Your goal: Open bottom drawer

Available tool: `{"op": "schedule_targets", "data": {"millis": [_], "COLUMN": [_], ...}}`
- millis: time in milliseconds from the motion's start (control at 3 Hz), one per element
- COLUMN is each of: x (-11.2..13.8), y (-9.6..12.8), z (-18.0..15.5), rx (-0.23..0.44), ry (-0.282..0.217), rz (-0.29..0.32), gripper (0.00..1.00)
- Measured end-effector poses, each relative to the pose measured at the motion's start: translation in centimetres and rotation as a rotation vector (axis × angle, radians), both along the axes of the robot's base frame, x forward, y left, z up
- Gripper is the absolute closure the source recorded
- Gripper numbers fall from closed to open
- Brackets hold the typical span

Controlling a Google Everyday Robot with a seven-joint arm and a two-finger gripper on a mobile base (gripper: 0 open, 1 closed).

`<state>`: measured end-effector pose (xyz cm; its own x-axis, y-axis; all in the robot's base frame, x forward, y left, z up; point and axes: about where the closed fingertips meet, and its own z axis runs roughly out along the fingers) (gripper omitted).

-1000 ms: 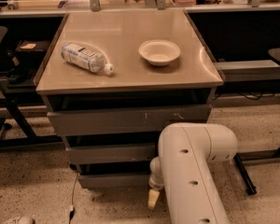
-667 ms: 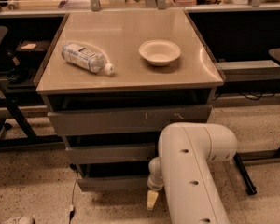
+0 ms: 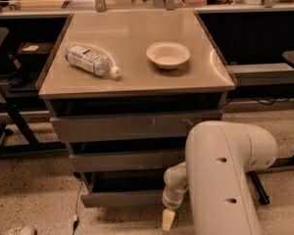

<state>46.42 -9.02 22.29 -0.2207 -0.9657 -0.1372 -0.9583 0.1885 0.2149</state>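
Bottom drawer [image 3: 121, 199] sits lowest in the cabinet under the table [image 3: 137, 84], its plain grey front close to the floor, below the mid-sized front [image 3: 125, 160]. A dark gap shows above its upper edge, so it looks clearly drawn out; I judge the pull as well along.

The gripper [image 3: 167, 220] hangs at the right end of that front, about level with its lower corner and pointing down at the floor. It is open; I cannot tell whether it touches the drawer at all.

To do this step well, the gripper should catch the upper lip of the lowest front, not the mid-sized one just above it. The pull should then run straight out along the drawer's slide. A hold this far to the right could twist the drawer and jam it, so a hold nearer the middle seems safer. The bulky white arm [image 3: 225, 180] stands right in front of the cabinet and would have to back away with the pull.

On the table, a bottle [image 3: 90, 60] lies on its side, near a bowl [image 3: 168, 54]; a jerk could roll the bottle.
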Motion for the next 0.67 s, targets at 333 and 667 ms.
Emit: {"op": "schedule_targets", "data": {"millis": [333,667], "x": [-0.4,2.2], "y": [-0.1,0.3], "z": [0.0,0.3], "rx": [-0.002,0.003], "ry": [0.004,-0.062], "rz": [0.004,-0.005], "gripper": [0.0,0.0]}}
